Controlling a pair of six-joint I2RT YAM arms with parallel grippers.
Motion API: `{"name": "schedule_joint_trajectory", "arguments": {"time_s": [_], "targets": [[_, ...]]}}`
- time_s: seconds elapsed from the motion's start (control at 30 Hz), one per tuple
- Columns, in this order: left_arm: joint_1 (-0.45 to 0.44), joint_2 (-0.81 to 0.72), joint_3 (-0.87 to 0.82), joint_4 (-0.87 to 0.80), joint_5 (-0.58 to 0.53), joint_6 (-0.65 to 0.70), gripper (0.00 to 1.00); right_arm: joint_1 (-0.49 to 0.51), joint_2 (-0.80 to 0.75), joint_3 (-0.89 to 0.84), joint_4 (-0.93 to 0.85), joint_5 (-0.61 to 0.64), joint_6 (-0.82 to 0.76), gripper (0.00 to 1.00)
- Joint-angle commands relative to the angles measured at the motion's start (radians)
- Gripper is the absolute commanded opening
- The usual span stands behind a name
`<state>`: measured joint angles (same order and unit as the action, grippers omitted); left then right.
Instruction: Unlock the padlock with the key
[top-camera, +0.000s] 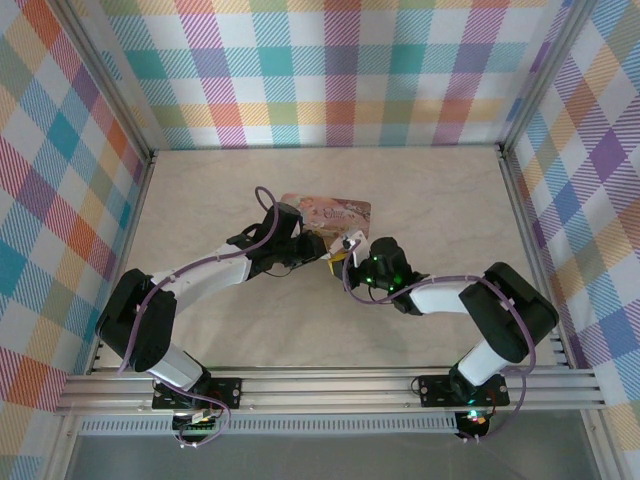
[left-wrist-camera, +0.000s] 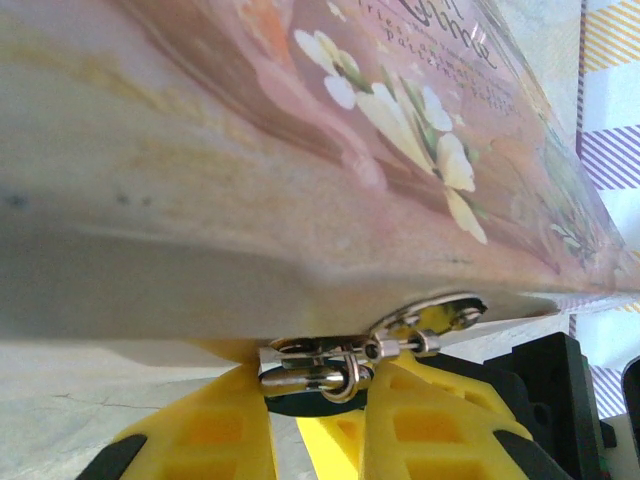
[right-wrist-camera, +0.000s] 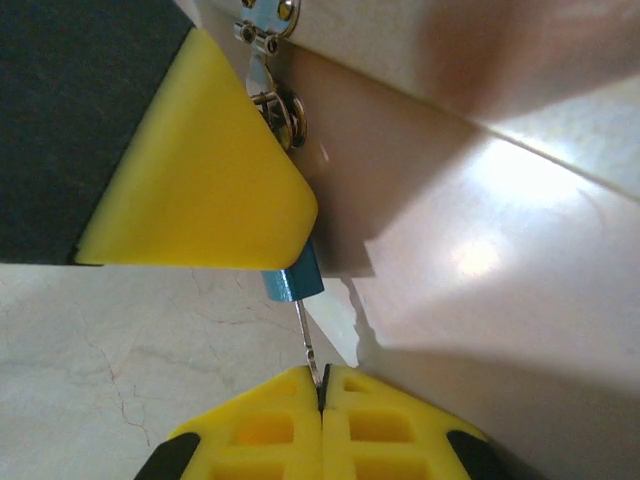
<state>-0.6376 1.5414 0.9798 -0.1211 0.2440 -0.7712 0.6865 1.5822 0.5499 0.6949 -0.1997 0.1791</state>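
The top camera is looking down from above and behind the arm bases (top-camera: 190, 385), taking in the whole table (top-camera: 430, 200) from afar. The left wrist camera is sitting behind the left gripper (left-wrist-camera: 320, 400), facing the tin (left-wrist-camera: 300, 150) very closely. The right wrist camera is peering past the right gripper (right-wrist-camera: 322, 395) at the padlock (right-wrist-camera: 292, 280) and key (right-wrist-camera: 306, 335). Both wrist views are sharing the clasp (left-wrist-camera: 420, 325) just ahead of the fingertips.

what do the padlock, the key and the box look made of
The padlock: blue body, smooth painted or anodised metal, likely; silvery shackle gleams like steel. The key: thin bright metal shaft. The box: probably printed tin, glossy pink floral lid with highlights, riveted metal hasp.
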Motion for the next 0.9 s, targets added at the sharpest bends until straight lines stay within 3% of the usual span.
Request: {"name": "schedule_joint_trajectory", "arguments": {"time_s": [0.0,0.2,0.87], "targets": [[-0.011,-0.023,-0.003,0.025,0.064,-0.003,0.08,-0.004,0.002,0.072,0.112,-0.037,0.009,0.0],[-0.013,-0.013,-0.002,0.032,0.074,-0.01,0.08,-0.004,0.016,0.1,0.112,-0.013,-0.017,0.0],[-0.017,0.008,-0.021,0.05,0.067,-0.008,0.08,-0.029,0.02,0.177,0.102,-0.094,0.043,0.0]]}}
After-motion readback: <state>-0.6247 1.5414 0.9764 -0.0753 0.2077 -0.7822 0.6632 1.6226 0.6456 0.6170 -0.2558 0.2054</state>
